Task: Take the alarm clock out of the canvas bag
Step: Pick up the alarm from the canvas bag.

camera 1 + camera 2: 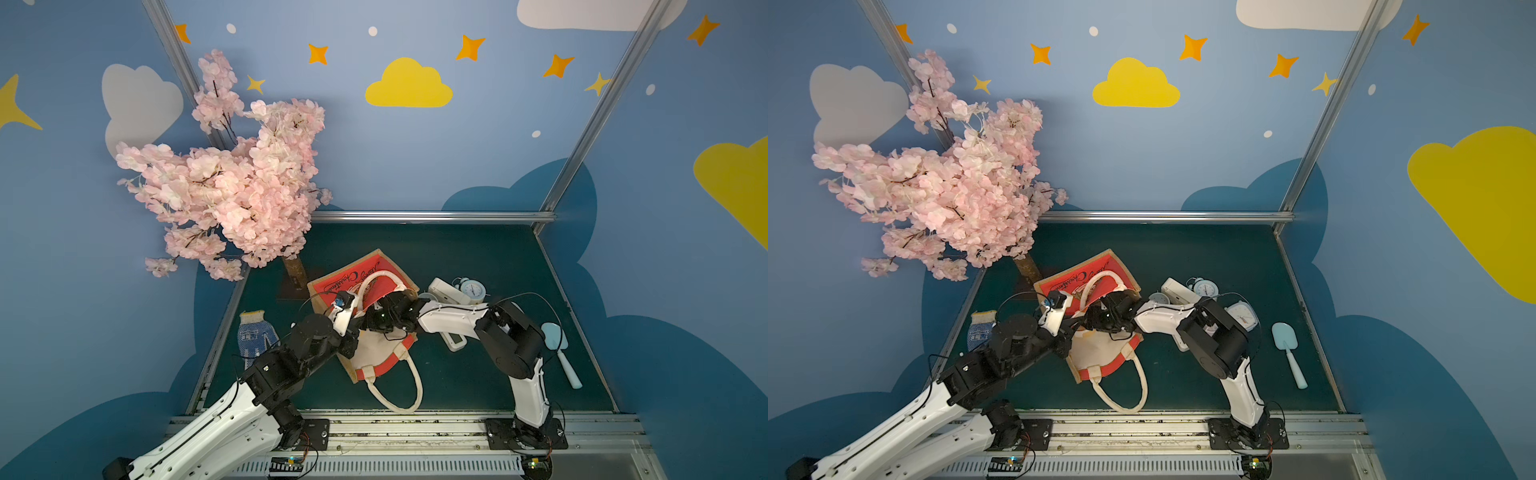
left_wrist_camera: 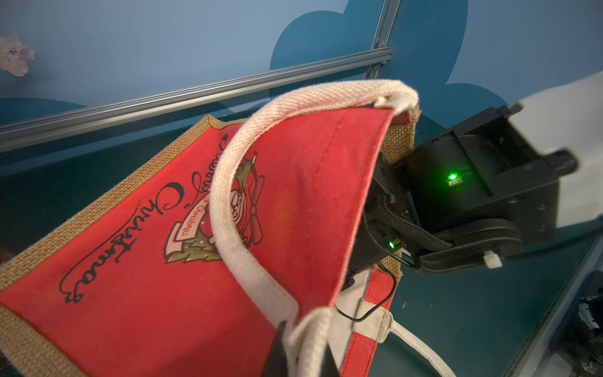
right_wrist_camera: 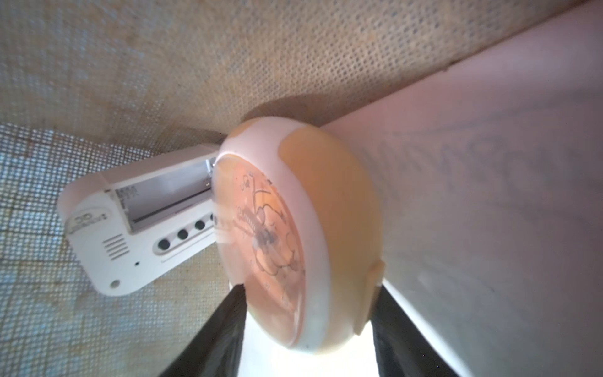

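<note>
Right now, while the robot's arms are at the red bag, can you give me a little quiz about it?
1. True or false: the right gripper is inside the canvas bag.
2. What does the shut left gripper pinch? A) the bag's cream handle B) the blue shovel C) the knitted glove
3. In the right wrist view, what sits between the right gripper's jaws?
Key: 1 true. 2 A. 3 the round alarm clock.
</note>
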Tool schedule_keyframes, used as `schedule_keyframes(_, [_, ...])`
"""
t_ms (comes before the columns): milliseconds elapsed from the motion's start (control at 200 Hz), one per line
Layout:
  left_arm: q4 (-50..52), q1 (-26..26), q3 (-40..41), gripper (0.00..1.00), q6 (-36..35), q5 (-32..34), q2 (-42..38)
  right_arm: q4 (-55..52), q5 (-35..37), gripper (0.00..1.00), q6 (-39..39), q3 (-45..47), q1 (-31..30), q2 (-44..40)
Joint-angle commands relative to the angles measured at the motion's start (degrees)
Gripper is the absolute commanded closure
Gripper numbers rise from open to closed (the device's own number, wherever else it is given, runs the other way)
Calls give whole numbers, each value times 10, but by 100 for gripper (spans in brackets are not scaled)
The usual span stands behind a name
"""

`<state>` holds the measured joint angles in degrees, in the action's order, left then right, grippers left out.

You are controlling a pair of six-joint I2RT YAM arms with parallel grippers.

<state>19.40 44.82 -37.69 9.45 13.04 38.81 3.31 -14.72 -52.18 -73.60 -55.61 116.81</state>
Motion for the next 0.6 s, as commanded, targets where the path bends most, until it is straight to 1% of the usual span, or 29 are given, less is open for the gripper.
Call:
schedule_keyframes(0, [-10, 3, -5, 89, 8, 3, 3, 22, -13, 45, -14, 13, -8, -32])
schedule_keyframes(180, [-5, 3, -5, 89, 10, 13, 10, 22, -15, 43, -15, 14, -11, -57])
schedule_keyframes(355, [-2, 3, -10, 90, 13, 23, 22, 36, -12, 44, -27, 15, -13, -63])
schedule_keyframes(410, [-1, 3, -12, 90, 13, 25, 22, 47, -13, 44, -39, 19, -12, -62])
schedule_keyframes(511, [0, 3, -9, 90, 14, 34, 18, 76, -9, 39, -69, 33, -11, -65])
schedule_keyframes(591, [0, 4, -7, 90, 16, 41, 13, 91, -2, 38, -95, 40, -11, -65])
